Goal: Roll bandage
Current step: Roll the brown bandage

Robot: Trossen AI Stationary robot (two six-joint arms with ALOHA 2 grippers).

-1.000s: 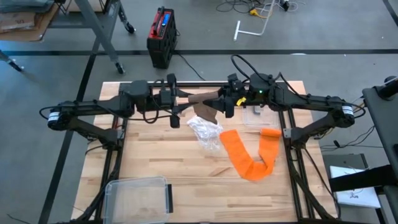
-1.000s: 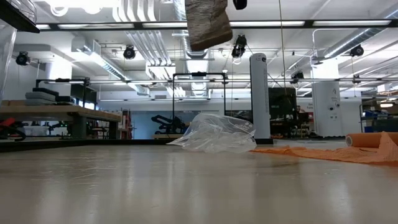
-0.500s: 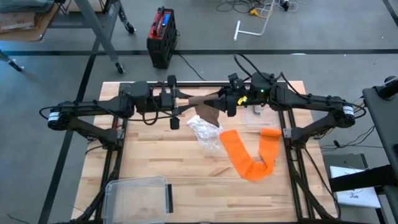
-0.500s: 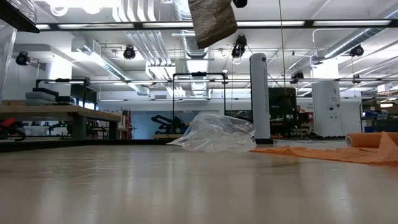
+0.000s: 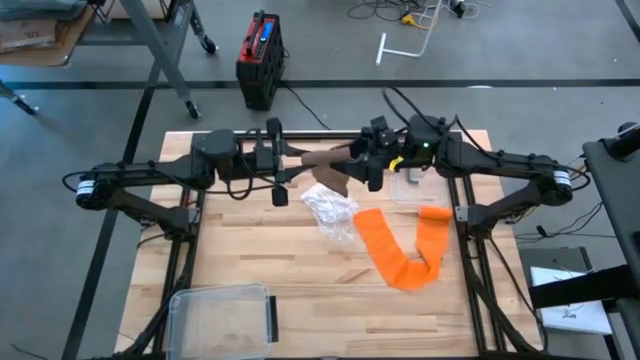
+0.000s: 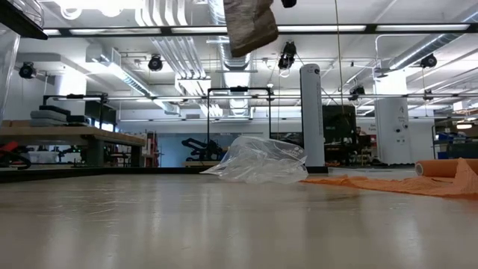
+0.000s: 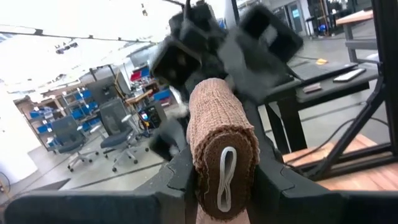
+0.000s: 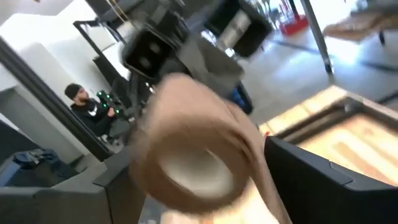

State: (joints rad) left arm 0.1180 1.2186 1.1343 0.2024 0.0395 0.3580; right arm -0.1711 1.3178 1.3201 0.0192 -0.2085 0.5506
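Brown bandage roll held aloft above the far edge of the tabletop, left gripper jaws clamped on its end, right gripper jaws spread wide around it, loose tail hanging.

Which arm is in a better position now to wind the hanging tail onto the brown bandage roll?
The right. The left end effector is shut on the brown bandage roll, so it can only hold it. The right end effector sits open at the roll's far end, above the loose tail.
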